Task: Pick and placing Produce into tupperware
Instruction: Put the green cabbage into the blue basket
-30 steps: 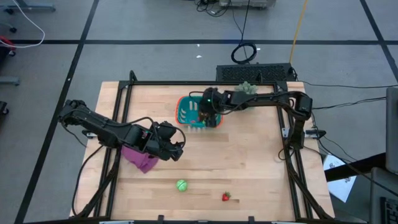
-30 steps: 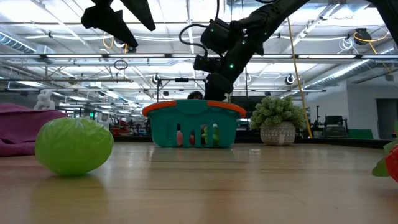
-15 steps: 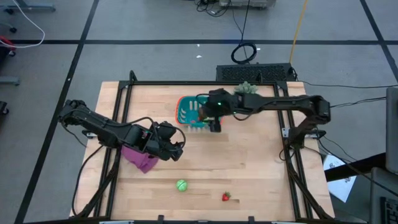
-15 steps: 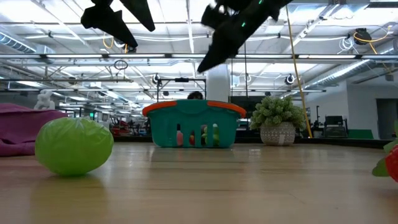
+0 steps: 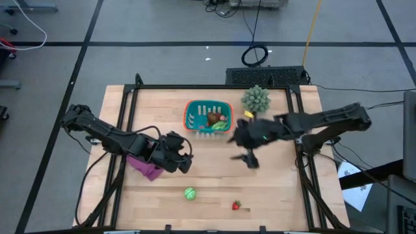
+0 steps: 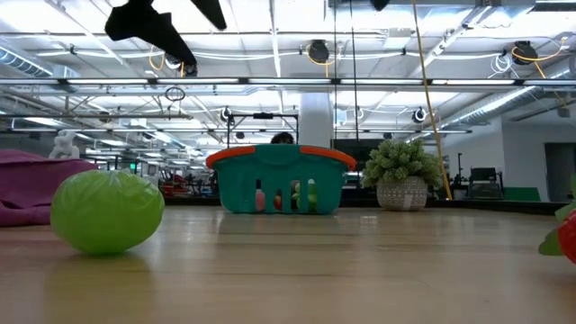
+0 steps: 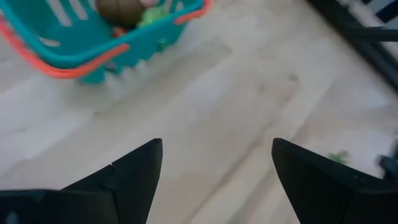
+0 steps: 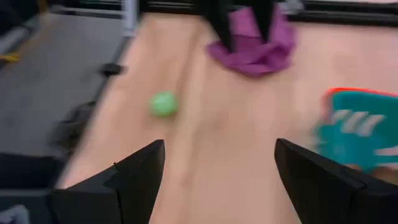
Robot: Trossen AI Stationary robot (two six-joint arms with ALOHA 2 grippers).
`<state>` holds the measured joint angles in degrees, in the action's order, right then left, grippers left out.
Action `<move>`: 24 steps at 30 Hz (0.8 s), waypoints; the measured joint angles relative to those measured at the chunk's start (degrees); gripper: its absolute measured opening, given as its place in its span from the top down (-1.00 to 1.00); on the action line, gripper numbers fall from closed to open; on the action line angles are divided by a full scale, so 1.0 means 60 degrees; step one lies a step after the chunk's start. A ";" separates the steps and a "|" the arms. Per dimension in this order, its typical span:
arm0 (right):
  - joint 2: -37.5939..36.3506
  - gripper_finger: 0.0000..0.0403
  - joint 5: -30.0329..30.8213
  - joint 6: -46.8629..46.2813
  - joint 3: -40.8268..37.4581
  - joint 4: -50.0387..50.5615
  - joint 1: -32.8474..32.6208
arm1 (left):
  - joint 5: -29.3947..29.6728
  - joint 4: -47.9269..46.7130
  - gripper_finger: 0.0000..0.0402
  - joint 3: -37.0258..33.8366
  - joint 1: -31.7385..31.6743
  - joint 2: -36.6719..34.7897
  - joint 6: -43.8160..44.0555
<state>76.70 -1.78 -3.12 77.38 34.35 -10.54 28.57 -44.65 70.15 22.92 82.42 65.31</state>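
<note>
Teal slotted plastic basket with orange rim (image 5: 195, 110): at 12 o'clock on the light wooden table (image 5: 273, 188); a brown oval kiwi piece (image 5: 215, 118) and a green piece (image 5: 220, 126) lie inside.
Round green toy fruit (image 5: 189, 194): at 6 o'clock, bare on the wood.
Small red strawberry piece (image 5: 236, 205): just right of it, apart.
Left gripper (image 5: 184, 156): at 9 o'clock beside the purple cloth (image 5: 147, 166), fingers spread, empty.
Right gripper (image 5: 247, 158): centre-right, fingers spread, empty.

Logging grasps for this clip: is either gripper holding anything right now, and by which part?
Nothing is held. The left gripper and the right gripper are both open and empty, hanging above bare table.
</note>
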 joint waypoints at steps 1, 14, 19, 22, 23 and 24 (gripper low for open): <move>-0.0102 -0.46 -0.0001 -0.0285 0.0000 0.0115 -0.0313 | 0.0002 0.0197 -0.53 0.0001 0.0075 0.0065 0.0067; 0.0006 -0.46 0.0000 -0.2859 -0.0230 -0.0189 -0.4209 | -0.0072 0.2438 -0.53 0.0000 0.0904 0.1202 0.0076; 0.0542 -0.46 0.0005 -0.3093 -0.1339 -0.2326 -0.4680 | -0.0224 0.2673 -0.53 -0.0016 0.0957 0.1447 0.0054; 0.0953 -0.46 0.0021 -0.3213 -0.2000 -0.2668 -0.4502 | -0.0236 0.2696 -0.53 0.0005 0.0902 0.1517 -0.0037; 0.1111 -0.46 0.0033 -0.3261 -0.2145 -0.2700 -0.4403 | -0.0245 0.2657 -0.53 -0.0015 0.0922 0.1513 -0.0143; 0.1246 -0.46 0.0036 -0.3308 -0.2292 -0.2689 -0.4303 | -0.0250 0.2678 -0.53 -0.0015 0.0925 0.1499 -0.0236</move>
<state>84.18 -1.56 -22.97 63.63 18.22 -36.36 27.07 -28.59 70.06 28.47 91.41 63.89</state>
